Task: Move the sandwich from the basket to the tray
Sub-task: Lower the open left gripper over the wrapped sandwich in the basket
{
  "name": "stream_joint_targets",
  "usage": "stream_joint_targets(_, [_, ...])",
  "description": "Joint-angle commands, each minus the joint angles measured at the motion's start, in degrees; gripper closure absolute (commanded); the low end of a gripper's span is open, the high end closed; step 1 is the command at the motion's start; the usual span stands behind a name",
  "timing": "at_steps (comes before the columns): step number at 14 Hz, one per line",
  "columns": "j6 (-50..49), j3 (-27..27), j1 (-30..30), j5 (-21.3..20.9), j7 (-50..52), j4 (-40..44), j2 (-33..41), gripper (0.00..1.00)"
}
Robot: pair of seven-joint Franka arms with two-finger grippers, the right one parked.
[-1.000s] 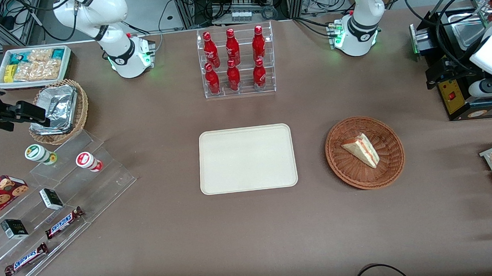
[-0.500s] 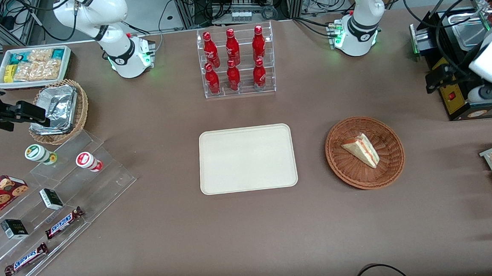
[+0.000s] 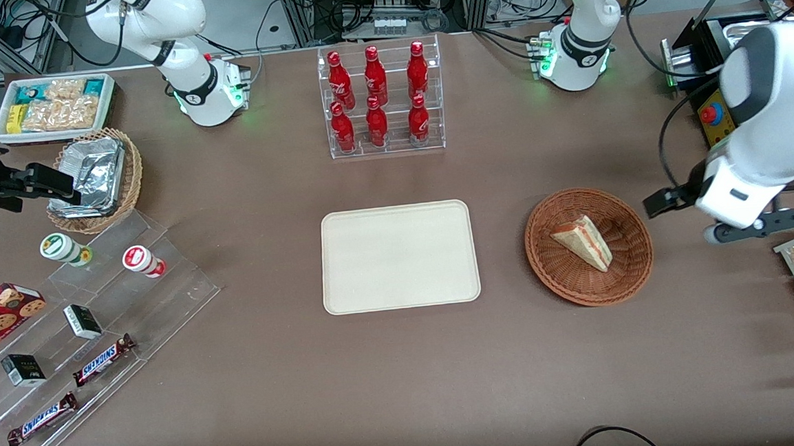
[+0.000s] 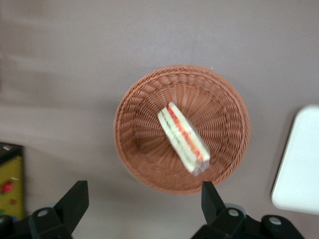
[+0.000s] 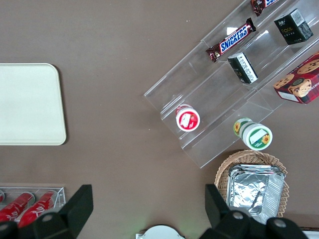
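Tabletop (image 3: pixel 586 377), brown. Tray (image 3: pixel 399 256) bare at mid-table. Basket (image 3: pixel 589 246) beside it, toward the working arm's end; sandwich (image 3: pixel 583 242) lies in it, filling edge up. My gripper (image 4: pixel 144 201) hangs high, just off the basket's rim toward the working arm's end, fingers wide apart, nothing between them. To do this well I judge: centre over the wedge, turn the jaws to straddle its flat bread faces, descend slowly, squeeze lightly. Legible writing: SNICKERS (image 3: pixel 104 359) on bars at the parked arm's end.

Brown tabletop (image 3: pixel 256 397), cable clutter (image 3: pixel 390 3) above, metal frames, even lighting
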State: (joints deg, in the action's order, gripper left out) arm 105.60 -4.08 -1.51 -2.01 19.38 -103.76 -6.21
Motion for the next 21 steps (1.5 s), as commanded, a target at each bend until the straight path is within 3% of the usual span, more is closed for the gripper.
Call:
stream_joint_targets(1, [9.6,-0.2,-1.3,0.2,12.3,-10.6,4.7,0.0])
stream_joint_targets(6, [23.5,-3.7,-1.6,0.3,33.0,-19.1,3.5,0.0])
stream_joint_targets(21, [33.6,-4.5,-2.4,0.3,35.4,-25.4,-5.7,0.0])
